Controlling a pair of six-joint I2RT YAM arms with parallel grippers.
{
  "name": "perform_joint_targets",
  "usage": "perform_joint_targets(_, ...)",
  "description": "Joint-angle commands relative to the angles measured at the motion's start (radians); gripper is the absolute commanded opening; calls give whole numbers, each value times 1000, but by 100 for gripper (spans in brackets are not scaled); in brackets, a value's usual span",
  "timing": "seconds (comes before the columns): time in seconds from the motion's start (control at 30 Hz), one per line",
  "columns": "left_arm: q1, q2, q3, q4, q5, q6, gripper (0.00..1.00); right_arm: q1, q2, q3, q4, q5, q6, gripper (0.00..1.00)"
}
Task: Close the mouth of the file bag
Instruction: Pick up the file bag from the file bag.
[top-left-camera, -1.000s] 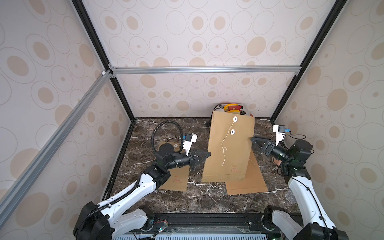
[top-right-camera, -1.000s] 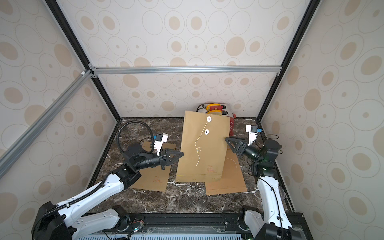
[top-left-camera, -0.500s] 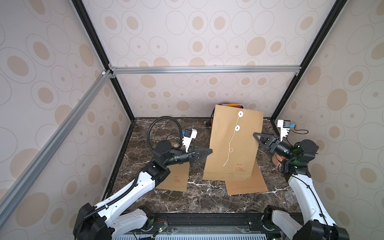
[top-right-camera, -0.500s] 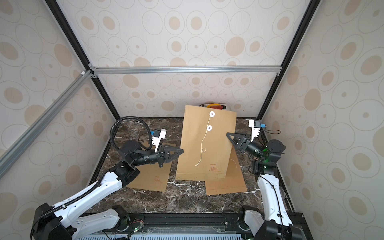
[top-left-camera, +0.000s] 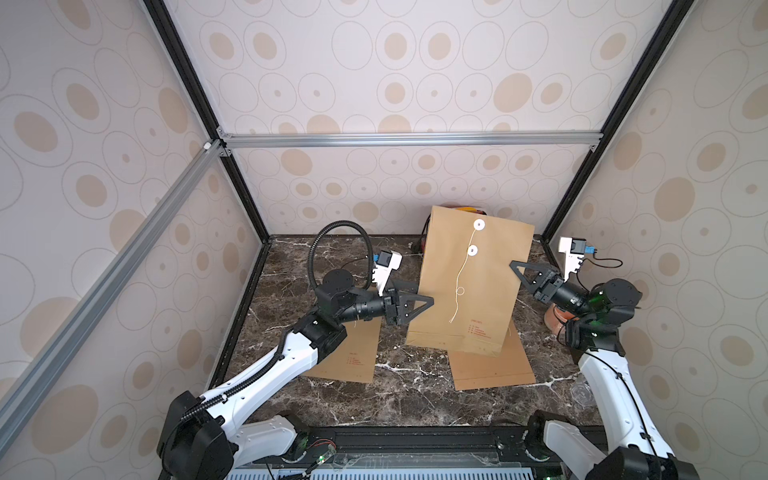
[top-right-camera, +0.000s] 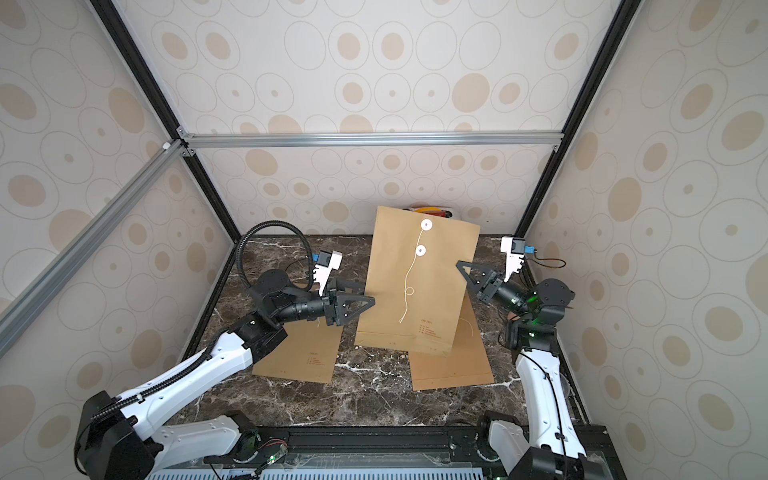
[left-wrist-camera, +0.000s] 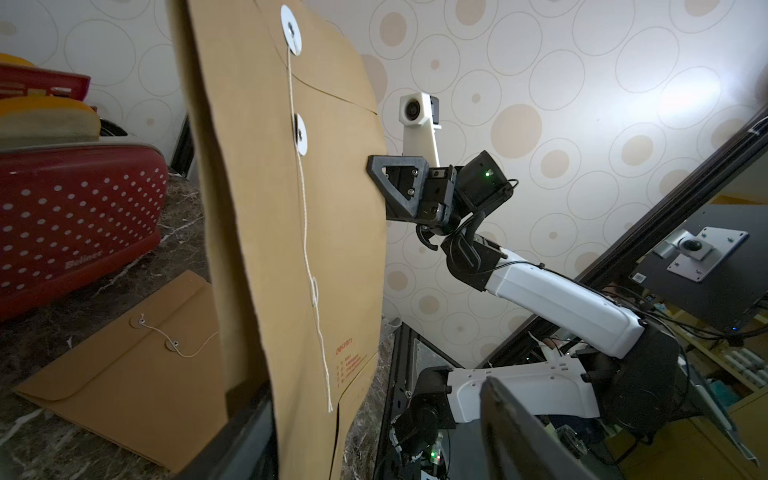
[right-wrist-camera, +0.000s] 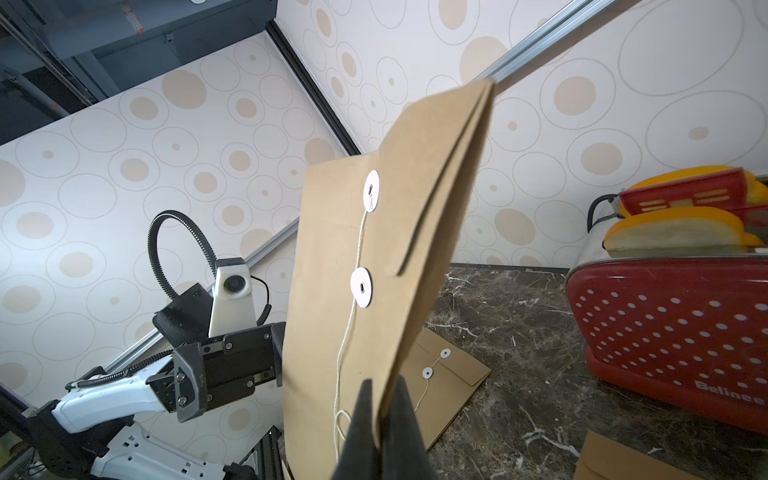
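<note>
Both top views looked steeply down from high in front of the file bag (top-left-camera: 486, 299), sharing the whole tabletop (top-left-camera: 415, 395). The left wrist camera sat close at the bag's left, the right wrist camera close at its right; both caught its stringed face.

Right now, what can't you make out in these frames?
Toaster: in both top views, the raised envelope hides all but a sliver.
Red print on that envelope: too small to read in any view.
Orange thing: in a top view, mostly hidden by the right arm; unidentifiable.
Left end effector: in the left wrist view, fingers blurred, cut off by the picture's edge.
</note>
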Motion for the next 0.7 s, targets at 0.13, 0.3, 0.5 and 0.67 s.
perform_joint_targets(0.13, 16, 46, 237, -237, -61, 174, 79, 13, -80, 73, -18, -9, -2, 0)
perform_joint_targets(0.3, 134, 81, 227, -259, -106, 139, 87, 16, -114, 99, -53, -15, -13, 0)
perform_joint_targets(0.5, 187, 134, 208, -135, -72, 118, 91, 43, -87, 124, -56, -31, -37, 0)
perform_joint_targets(0.67, 188, 175, 195, 25, 17, 71, 92, 98, -39, 155, -49, -47, -56, 0)
